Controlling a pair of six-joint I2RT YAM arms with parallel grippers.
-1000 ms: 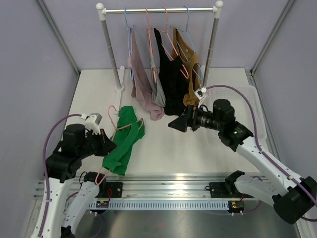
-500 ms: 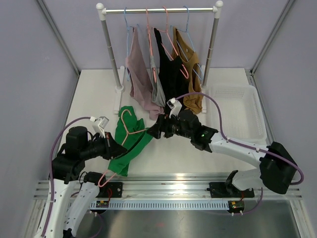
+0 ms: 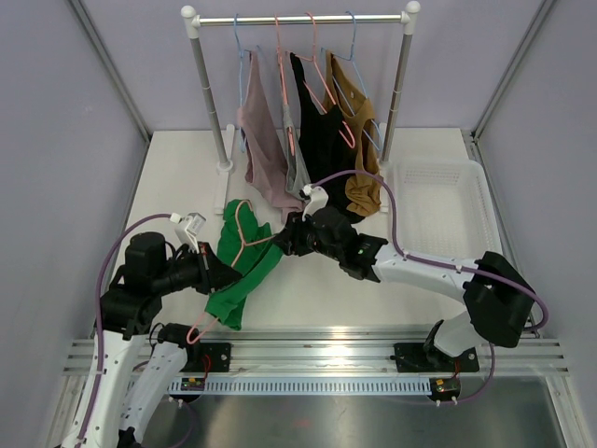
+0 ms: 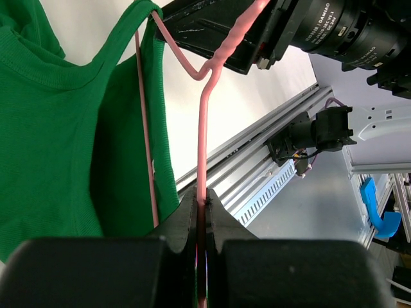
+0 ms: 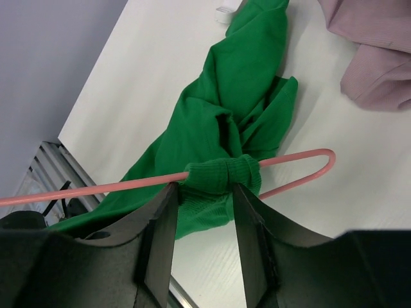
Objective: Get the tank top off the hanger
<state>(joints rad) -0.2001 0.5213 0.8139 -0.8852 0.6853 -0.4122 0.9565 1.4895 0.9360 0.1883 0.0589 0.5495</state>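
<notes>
A green tank top (image 3: 241, 271) hangs crumpled on a pink hanger (image 3: 244, 245) held low over the table. My left gripper (image 3: 216, 273) is shut on the hanger's wire (image 4: 204, 128), with the green cloth (image 4: 58, 128) draped to its right. In the right wrist view a bunched green strap (image 5: 221, 174) wraps the pink hanger (image 5: 302, 157). My right gripper (image 5: 204, 189) is open, and its jaws stand on either side of that strap, close against it. In the top view the right gripper (image 3: 284, 238) sits at the hanger's right end.
A clothes rack (image 3: 298, 19) at the back carries a pink garment (image 3: 266, 159), a black one (image 3: 322, 159) and a brown one (image 3: 359, 131) on hangers. A white basket (image 3: 438, 210) lies at the right. The metal rail (image 3: 326, 350) runs along the near edge.
My right arm has swung left from near the rack to the hanger, and its jaws have narrowed around the green strap. The left gripper has lifted the hanger slightly rightward.
</notes>
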